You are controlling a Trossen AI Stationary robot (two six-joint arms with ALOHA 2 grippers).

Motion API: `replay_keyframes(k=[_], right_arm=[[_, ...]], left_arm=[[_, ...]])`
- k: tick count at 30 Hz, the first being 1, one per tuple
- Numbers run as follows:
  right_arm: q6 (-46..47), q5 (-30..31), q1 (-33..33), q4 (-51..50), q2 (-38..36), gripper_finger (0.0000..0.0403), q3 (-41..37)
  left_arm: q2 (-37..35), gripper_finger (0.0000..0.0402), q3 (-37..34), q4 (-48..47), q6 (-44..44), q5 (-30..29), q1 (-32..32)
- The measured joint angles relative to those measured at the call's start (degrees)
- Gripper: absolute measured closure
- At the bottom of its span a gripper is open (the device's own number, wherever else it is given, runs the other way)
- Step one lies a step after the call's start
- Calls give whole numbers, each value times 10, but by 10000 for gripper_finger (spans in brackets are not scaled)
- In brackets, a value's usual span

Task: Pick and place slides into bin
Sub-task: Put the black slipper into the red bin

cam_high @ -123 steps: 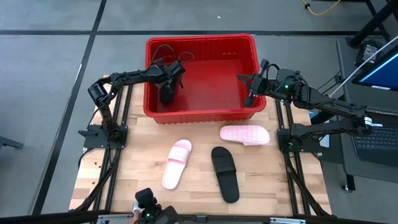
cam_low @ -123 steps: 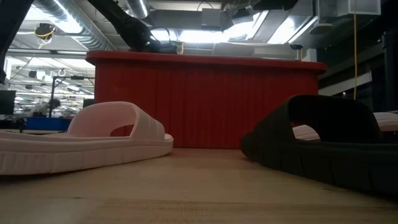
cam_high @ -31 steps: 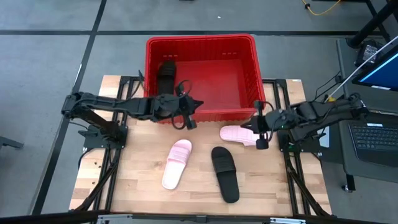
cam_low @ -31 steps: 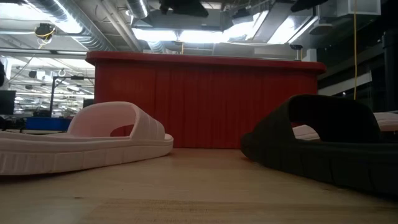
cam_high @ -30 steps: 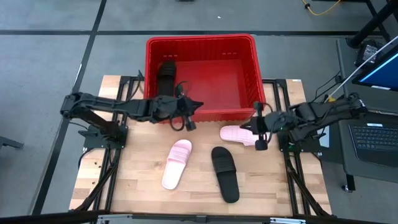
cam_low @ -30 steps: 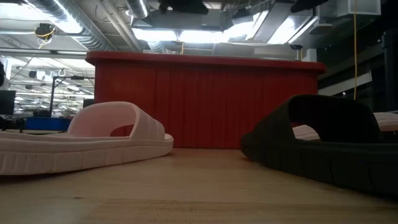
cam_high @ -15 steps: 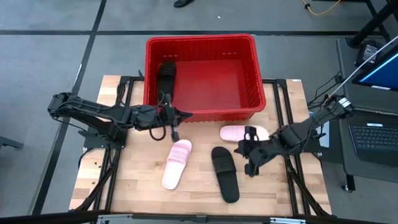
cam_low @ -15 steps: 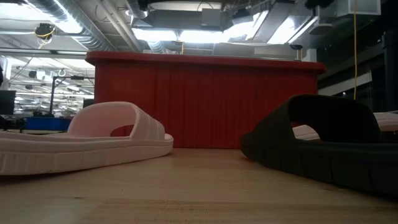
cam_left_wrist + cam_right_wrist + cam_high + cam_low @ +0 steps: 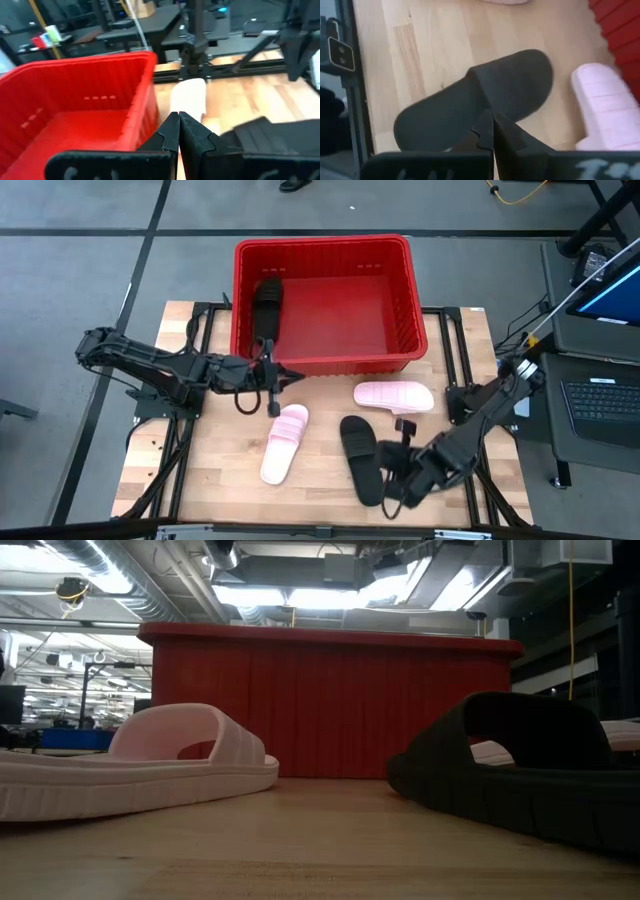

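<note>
table (image 9: 220,480) front holds slides | bin (image 9: 322,242) at back edge

Down at worktop (image 9: 300,850) level, a pale pink slide (image 9: 130,770) sits on the left and a black slide (image 9: 520,775) on the right, well apart. The red bin (image 9: 320,705) stands behind both, with ceiling ducts and lights overhead.

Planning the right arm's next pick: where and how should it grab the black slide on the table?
Grip the black slide's raised wide strap, coming down from above. It lies flat, sole down, so the strap arches clear of the footbed. The right gripper, now shut beside it, must open first.
</note>
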Motion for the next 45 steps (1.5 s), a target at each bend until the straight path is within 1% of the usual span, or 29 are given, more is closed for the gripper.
replay_keyframes(k=[3,8,10,14,17,24,28,31,37,41,43,45], right_arm=[[33,19,17,15,27,402,0],[85,21,28,10,65,394,0],[106,22,28,-1,73,390,0],[178,35,28,-67,81,383,-1],[208,51,31,-72,80,378,-13],[262,56,48,6,80,376,-73],[304,82,69,38,79,382,-97],[309,88,80,53,72,397,-112],[307,97,81,108,71,395,-141],[308,97,69,118,71,399,-152],[304,97,59,117,71,395,-152],[276,97,51,123,71,382,-152]], left_arm=[[0,399,0,-5,0,10,-10],[0,399,0,-5,0,10,-29],[0,398,0,-5,0,10,-37],[0,400,0,-5,0,10,-47],[0,398,0,-5,0,10,-53],[0,399,0,-5,0,10,-67],[0,398,0,-5,0,10,-67],[0,396,0,-5,5,6,-65],[1,399,0,-5,5,2,-62],[1,396,0,-4,3,3,-62],[1,396,0,-4,0,2,-62],[1,398,0,-4,0,2,-62]])
